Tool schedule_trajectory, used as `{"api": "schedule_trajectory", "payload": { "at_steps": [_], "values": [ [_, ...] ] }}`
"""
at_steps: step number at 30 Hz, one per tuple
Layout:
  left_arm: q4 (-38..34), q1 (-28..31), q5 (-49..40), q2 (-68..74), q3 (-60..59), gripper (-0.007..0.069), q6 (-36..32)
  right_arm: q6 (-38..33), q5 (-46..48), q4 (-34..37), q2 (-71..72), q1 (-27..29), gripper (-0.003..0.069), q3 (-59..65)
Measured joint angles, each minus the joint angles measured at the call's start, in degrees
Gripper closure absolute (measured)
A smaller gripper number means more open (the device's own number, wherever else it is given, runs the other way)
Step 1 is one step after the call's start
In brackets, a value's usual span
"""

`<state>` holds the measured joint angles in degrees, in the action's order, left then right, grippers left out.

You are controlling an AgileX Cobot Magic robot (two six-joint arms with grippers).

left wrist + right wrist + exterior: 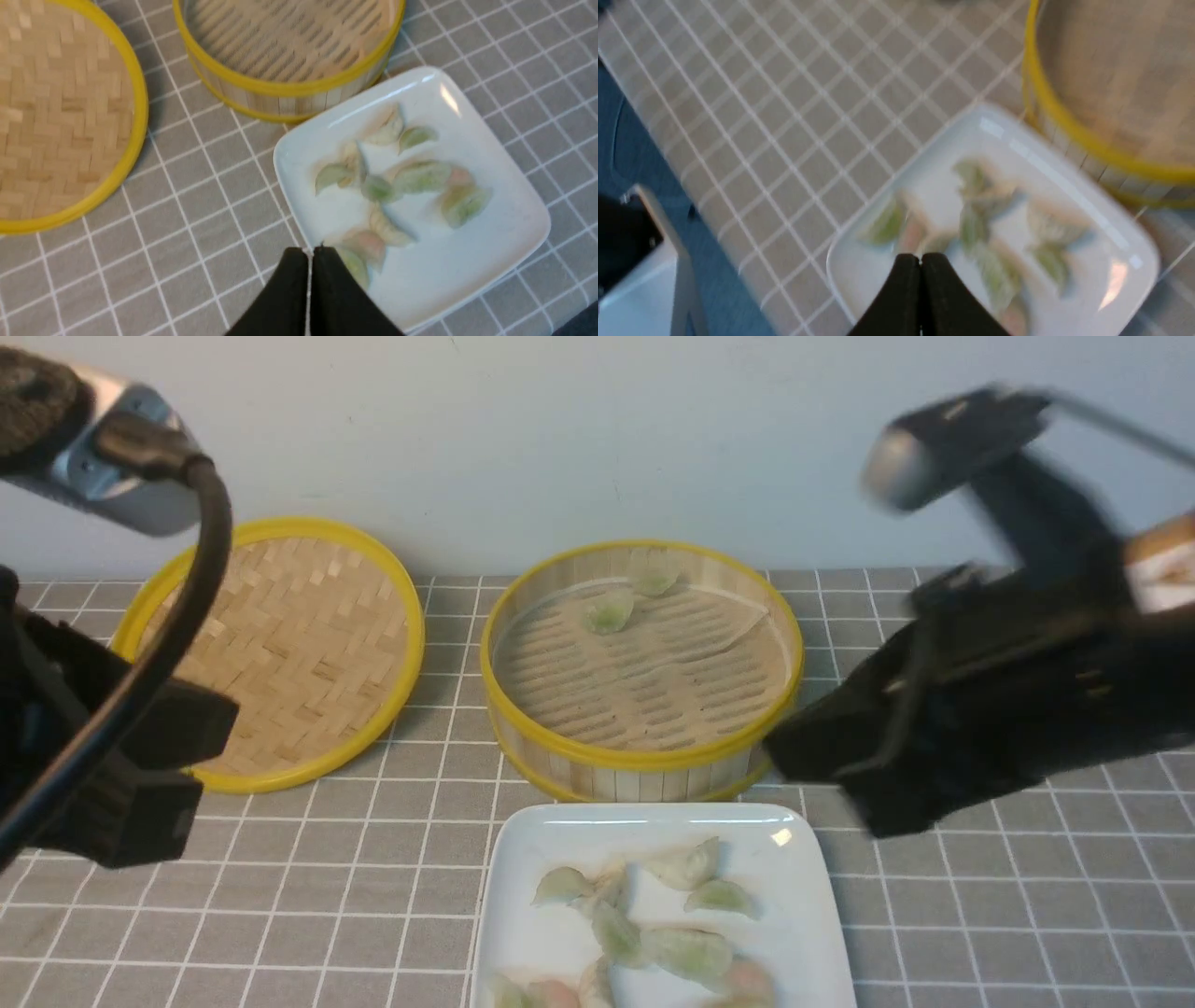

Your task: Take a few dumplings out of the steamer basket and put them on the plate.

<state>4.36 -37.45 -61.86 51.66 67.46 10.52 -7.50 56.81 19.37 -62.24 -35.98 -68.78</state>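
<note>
– Clutter around the job is slight: a flat woven lid [280, 644] lies left of the steamer basket [644, 765] on the checked desk [373, 896], apart from it. The left arm's cable [201, 569] crosses in front of the lid's left side.
– And the right arm?
– A dark blur, its bulk overlapping the basket's right rim from where I stand. The right end effector [920, 261] is pressed together, tip to tip, above the plate [523, 896]. The left end effector [310, 254] is pressed together too, hanging well left of the plate.
– Where are the dumplings [609, 612]?
– Two sit in the basket at its far side. One is against the far wall, lying along it. The other is just nearer and to its left, long axis slanted. The rest are heaped on the plate, which sits just in front of the basket, crescents pointing every way, some overlapping.
– All visible?
– No. The plate's near edge is cut off from the front, and the left fingers [341, 298] cover one dumpling's end in the left wrist's view. The right wrist's view is smeared, so I cannot count them.
</note>
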Motion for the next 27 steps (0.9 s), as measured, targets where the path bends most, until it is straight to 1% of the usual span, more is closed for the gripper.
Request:
{"api": "schedule_trajectory", "payload": {
  "at_steps": [3, 5, 7, 8, 9, 10, 11, 12, 13, 15, 16, 19, 21, 24, 27],
  "values": [
    [-0.17, 0.00, 3.23, 0.00, 0.00, 0.0629, 0.00, 2.55, -2.46, -5.07, 10.39, 0.00, 0.0671, 0.07],
    [-0.17, 0.00, 4.27, 0.06, 0.00, 0.0629, 0.00, 4.01, -3.54, -7.64, 14.76, 0.00, 0.0671, 0.54],
    [-0.17, 0.00, 6.75, 0.17, 0.00, 0.0629, 0.00, 7.19, -6.54, -13.10, 24.70, 0.00, 0.0672, 3.84],
    [-0.17, 0.00, 6.89, 0.17, 0.00, 0.0629, 0.00, 7.50, -7.09, -14.04, 25.49, 0.00, 0.0672, 4.25],
    [-0.17, 0.00, 7.90, 0.17, 0.00, 0.0629, -0.16, 9.90, -9.72, -17.87, 32.97, 0.00, 0.0672, 8.69],
    [-0.17, 0.00, 8.60, 0.17, 0.00, 0.0629, -0.41, 11.57, -11.95, -20.28, 37.20, 0.00, 0.0672, 11.72],
    [-0.17, 0.00, 8.70, 0.17, 0.00, 0.0629, -0.48, 11.91, -12.91, -21.23, 38.02, 0.00, 0.0672, 12.38],
    [-0.17, 0.00, 9.64, 0.17, 0.00, 0.0629, -0.69, 15.03, -16.56, -25.18, 44.64, 0.00, 0.0672, 17.59],
    [-0.17, 0.00, 9.77, 0.17, 0.00, 0.0629, -0.77, 15.85, -17.59, -25.67, 45.44, 0.00, 0.0672, 18.91],
    [-0.17, 0.00, 11.01, 0.17, 0.00, 0.0629, -1.04, 20.82, -23.62, -32.29, 55.04, 0.00, 0.0672, 26.26],
    [-0.17, 0.00, 11.41, 0.17, 0.00, 0.0629, -1.04, 22.73, -24.72, -34.36, 57.63, 0.00, 0.0672, 28.39],
    [-0.17, 0.00, 13.07, 0.35, 0.00, 0.0629, -1.08, 30.44, -28.75, -41.16, 62.80, 0.00, 0.0673, 33.83],
    [-0.61, -0.12, 14.23, 0.42, 0.00, 0.0629, -1.38, 36.02, -29.94, -46.33, 63.33, 0.00, 0.0673, 35.38],
    [-0.12, -0.12, 14.69, 0.49, -0.05, 0.0629, -1.94, 40.29, -31.14, -49.06, 63.33, -0.04, 0.0673, 36.00],
    [0.18, -0.12, 15.12, -0.24, -0.90, 0.0629, -1.99, 41.97, -31.61, -50.28, 63.23, -0.06, 0.0673, 36.14]
  ]
}}
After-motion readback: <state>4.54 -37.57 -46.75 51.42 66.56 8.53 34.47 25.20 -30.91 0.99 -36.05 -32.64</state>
